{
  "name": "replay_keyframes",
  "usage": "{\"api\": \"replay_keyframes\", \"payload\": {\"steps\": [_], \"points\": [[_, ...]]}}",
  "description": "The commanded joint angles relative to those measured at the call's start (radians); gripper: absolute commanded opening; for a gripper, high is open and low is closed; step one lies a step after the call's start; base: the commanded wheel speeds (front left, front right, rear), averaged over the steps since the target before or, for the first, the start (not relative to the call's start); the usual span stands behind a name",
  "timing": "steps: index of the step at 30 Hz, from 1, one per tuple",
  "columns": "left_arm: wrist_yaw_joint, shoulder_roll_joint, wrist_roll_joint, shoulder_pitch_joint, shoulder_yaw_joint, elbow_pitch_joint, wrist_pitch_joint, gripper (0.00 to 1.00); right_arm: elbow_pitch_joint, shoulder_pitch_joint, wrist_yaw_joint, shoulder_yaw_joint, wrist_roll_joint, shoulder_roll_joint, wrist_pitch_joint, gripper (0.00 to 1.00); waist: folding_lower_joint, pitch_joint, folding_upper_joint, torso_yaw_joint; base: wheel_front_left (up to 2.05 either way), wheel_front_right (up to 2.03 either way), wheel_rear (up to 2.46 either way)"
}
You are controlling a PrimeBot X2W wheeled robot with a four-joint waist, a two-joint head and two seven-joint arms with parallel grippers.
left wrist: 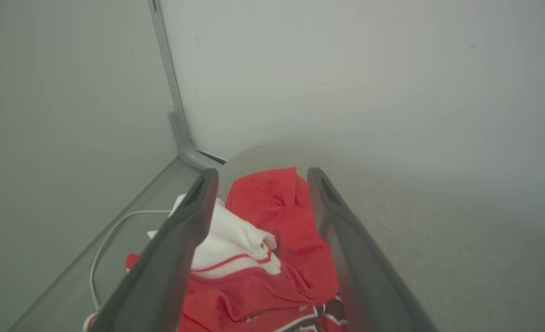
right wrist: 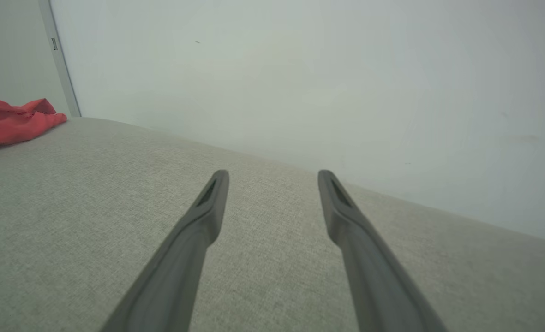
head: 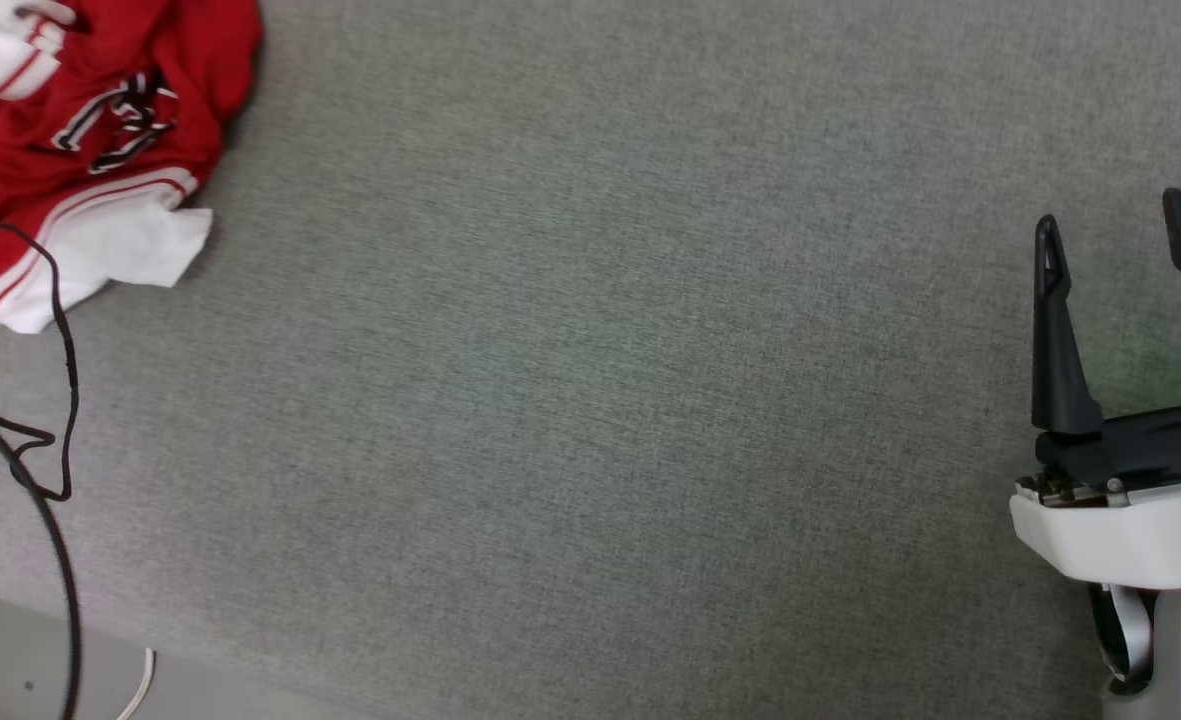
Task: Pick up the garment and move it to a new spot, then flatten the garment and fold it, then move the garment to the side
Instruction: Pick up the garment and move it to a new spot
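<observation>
1. The garment (head: pixel 100 130) lies crumpled in a heap on the grey fabric-covered table (head: pixel 590 400). In the head view the top and left edges of the frame cut it off, so its full outline is hidden.
2. In the left wrist view the left tool (left wrist: pixel 262 176) hangs over the garment (left wrist: pixel 272 221). Its two dark fingers (left wrist: pixel 170 258) cover the cloth on both sides. The fingertips do not touch the cloth.
3. In the head view the right tool (head: pixel 1113 215) is partly cut off by the right edge, well apart from the garment.
4. In the right wrist view only a red edge of the garment (right wrist: pixel 9 122) shows, far from the right tool (right wrist: pixel 273 177).
5. Count: one garment, two tools with two fingers each, one black cable (head: pixel 70 380) looping just beside the garment, and one white cable (left wrist: pixel 101 249) off the table's edge near it.
6. Both tools are released, with their fingers spread wide. The right one stands over bare table, and neither grasps anything.
7. Black, white-outlined characters on the garment's red front are folded into creases and cannot be read. No brand mark can be made out.
</observation>
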Motion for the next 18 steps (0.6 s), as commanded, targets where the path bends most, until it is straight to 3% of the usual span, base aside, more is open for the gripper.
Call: {"api": "replay_keyframes", "payload": {"steps": [1,4,11,18], "points": [[0.0,0.007,-0.031,-0.014,-0.017,0.012,0.039,1.0,-0.01,-0.015,-0.001,-0.002,-0.005,-0.001,-0.002,1.0,-0.0003,0.028,0.0,-0.013,0.0,0.0,0.0],[0.0,0.055,-0.125,-0.032,-0.084,0.04,0.188,1.0,-0.031,-0.025,-0.001,0.001,-0.015,-0.005,-0.002,1.0,-0.0003,0.05,0.0,-0.016,0.0,0.0,0.0],[0.0,0.105,-0.294,-0.04,-0.201,0.092,0.434,1.0,-0.06,-0.039,-0.001,0.006,-0.023,-0.019,-0.002,1.0,-0.0003,0.091,0.0,-0.024,0.0,0.0,0.0],[0.0,0.128,-0.373,-0.038,-0.28,0.166,0.602,1.0,-0.077,-0.046,-0.001,0.006,-0.027,-0.025,-0.002,1.0,-0.0003,0.117,0.0,-0.034,0.0,0.0,0.0]]}}
